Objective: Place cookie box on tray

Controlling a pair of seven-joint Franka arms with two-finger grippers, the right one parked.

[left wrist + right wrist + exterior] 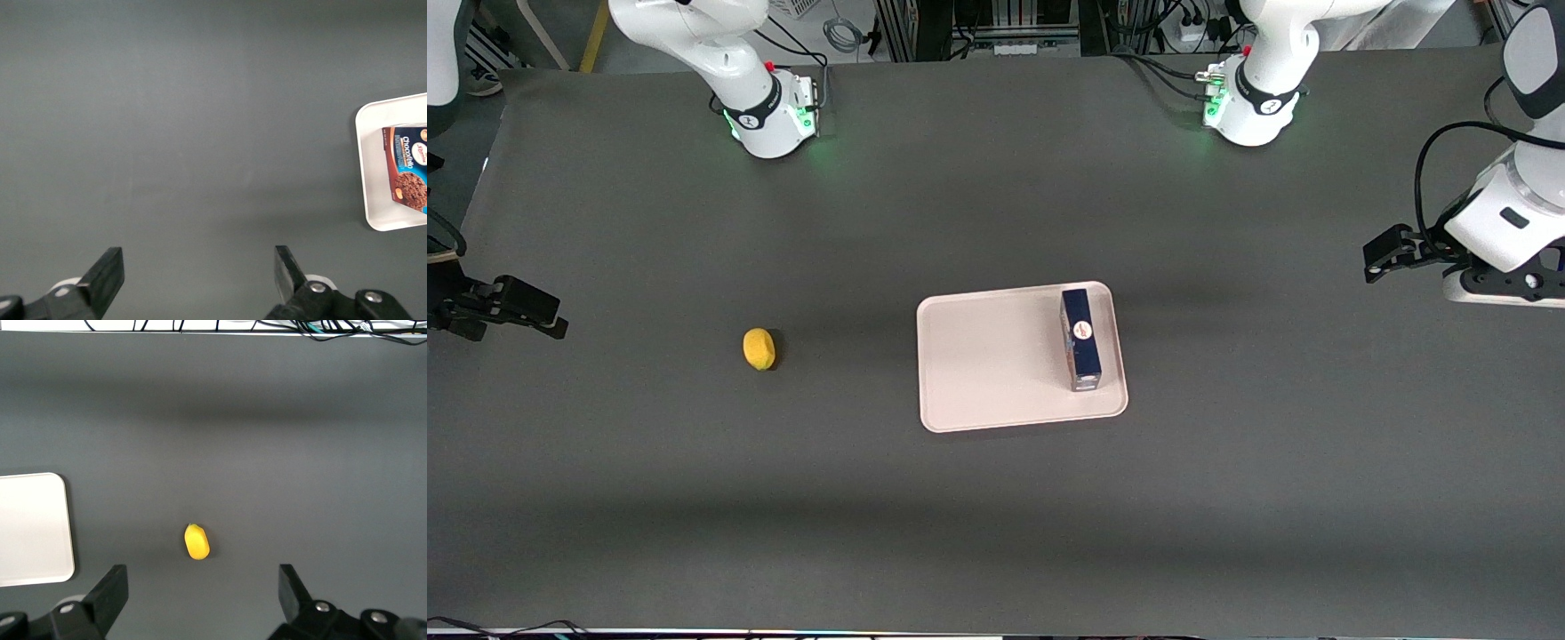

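The dark-blue cookie box (1082,338) lies on the pale pink tray (987,364), along the tray's edge toward the working arm's end of the table. My left gripper (1375,260) hovers far off at the working arm's end of the table, well apart from tray and box. In the left wrist view the gripper (198,261) is open over bare dark mat, with nothing between its fingers. That view also catches a corner of the tray (371,200) with the end of the cookie box (408,167) on it.
A small yellow rounded lump (759,348) lies on the dark mat toward the parked arm's end, beside the tray; in the right wrist view the lump (196,542) sits near the tray's corner (33,527). Both arm bases (1249,102) stand at the table's edge farthest from the front camera.
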